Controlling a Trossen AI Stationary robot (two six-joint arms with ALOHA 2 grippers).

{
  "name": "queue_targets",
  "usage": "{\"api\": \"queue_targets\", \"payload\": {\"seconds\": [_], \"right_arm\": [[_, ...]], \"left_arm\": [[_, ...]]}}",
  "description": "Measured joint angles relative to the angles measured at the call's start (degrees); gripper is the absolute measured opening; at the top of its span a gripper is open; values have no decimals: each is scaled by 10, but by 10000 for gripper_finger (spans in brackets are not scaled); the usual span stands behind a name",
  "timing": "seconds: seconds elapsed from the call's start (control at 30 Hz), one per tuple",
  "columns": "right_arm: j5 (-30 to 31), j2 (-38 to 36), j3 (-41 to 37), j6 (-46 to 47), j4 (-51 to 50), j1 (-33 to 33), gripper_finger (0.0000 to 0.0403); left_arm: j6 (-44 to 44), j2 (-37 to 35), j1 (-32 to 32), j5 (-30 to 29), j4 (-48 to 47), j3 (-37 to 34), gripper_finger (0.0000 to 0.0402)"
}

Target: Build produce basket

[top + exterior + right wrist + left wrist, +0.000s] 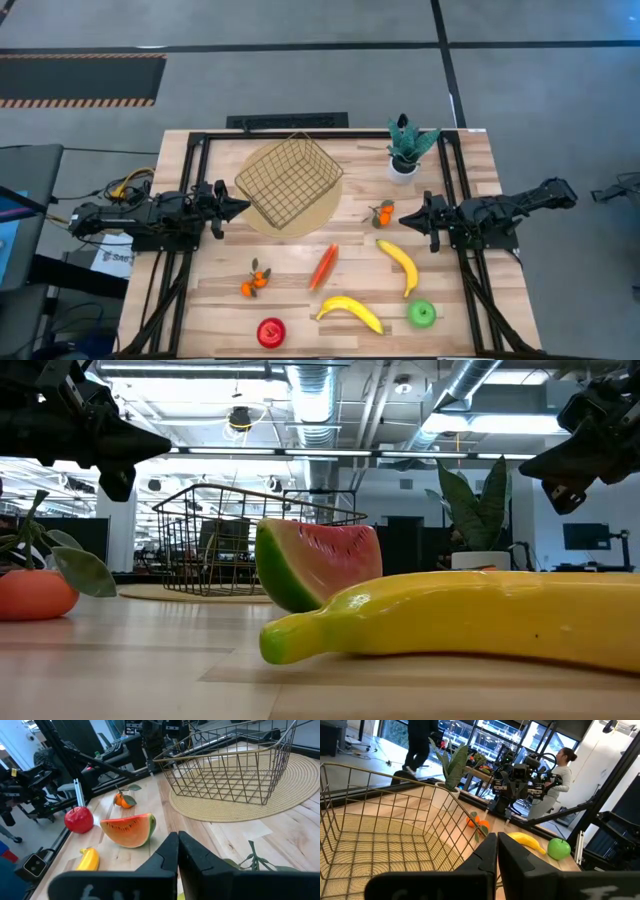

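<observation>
The wire basket [290, 180] stands tilted on a round tan mat [318, 212] at the table's far middle. The produce lies loose on the wood: two bananas [399, 265] [350, 312], a green apple [422, 314], a red apple [271, 332], a watermelon slice [323, 267] and two leafy oranges [382, 213] [255, 282]. My left gripper [243, 207] hangs shut above the table just left of the basket, pointing at it [380, 835]. My right gripper [405, 222] hangs shut right of the orange, above the table, pointing left.
A potted plant [405, 150] in a white pot stands at the far right of the table. A black frame [195, 180] runs along the table's left, far and right sides. People stand in the room beyond the table [560, 775].
</observation>
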Motion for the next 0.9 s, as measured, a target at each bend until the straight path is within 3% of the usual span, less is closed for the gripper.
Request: {"api": "queue_targets", "payload": {"seconds": [0.67,0.9], "right_arm": [[0,0,-2,0,19,0,31],[21,0,-4,0,120,0,31]], "left_arm": [[0,0,0,0,0,0,0],[-131,0,0,0,0,0,0]]}}
